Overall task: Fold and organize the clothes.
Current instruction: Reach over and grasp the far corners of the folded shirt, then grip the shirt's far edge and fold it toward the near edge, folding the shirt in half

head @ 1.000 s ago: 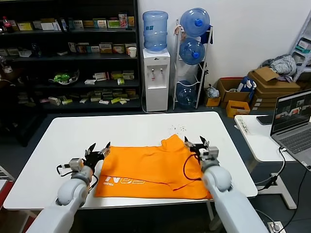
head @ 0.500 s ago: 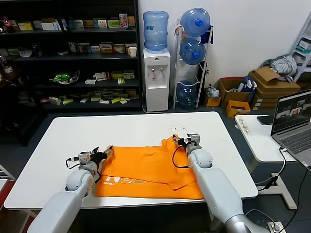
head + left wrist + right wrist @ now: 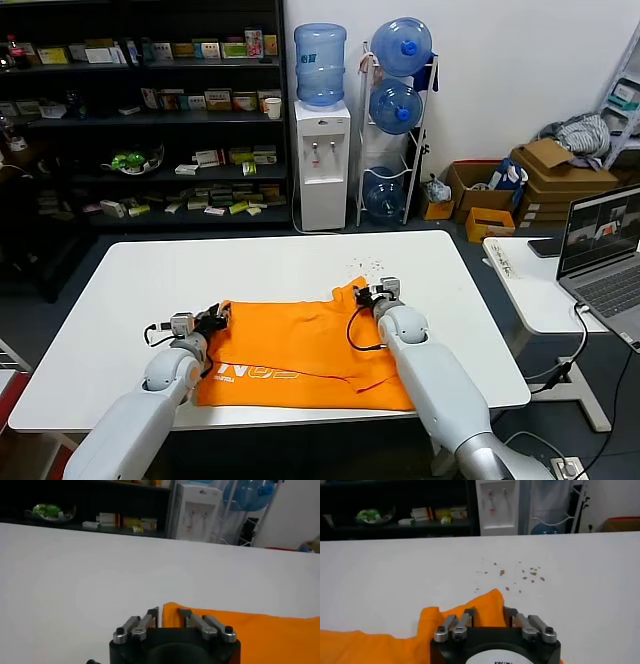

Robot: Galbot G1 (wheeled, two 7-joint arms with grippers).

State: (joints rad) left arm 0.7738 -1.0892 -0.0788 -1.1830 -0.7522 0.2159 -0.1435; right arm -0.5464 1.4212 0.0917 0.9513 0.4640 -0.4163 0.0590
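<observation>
The orange T-shirt (image 3: 300, 350) lies flat near the front of the white table (image 3: 150, 290), white lettering towards my left arm. My left gripper (image 3: 218, 318) is low at its far left corner. In the left wrist view the jaws (image 3: 170, 614) have narrowed around that orange corner (image 3: 260, 630), and a sliver of table still shows between one finger (image 3: 154, 616) and the cloth. My right gripper (image 3: 368, 294) is at the raised far right corner. In the right wrist view the jaws (image 3: 489, 614) are closing around a peak of orange cloth (image 3: 370, 645) that reaches from finger to finger.
Small brown crumbs (image 3: 520, 575) dot the table just beyond the right gripper. A side table with a laptop (image 3: 600, 250) stands to the right. Shelves, a water dispenser (image 3: 322, 150) and cardboard boxes (image 3: 545, 180) line the far wall.
Both arms have reached forward to the shirt's far corners. The jaws, wide open a second ago, have closed in around the cloth. The shirt has barely shifted.
</observation>
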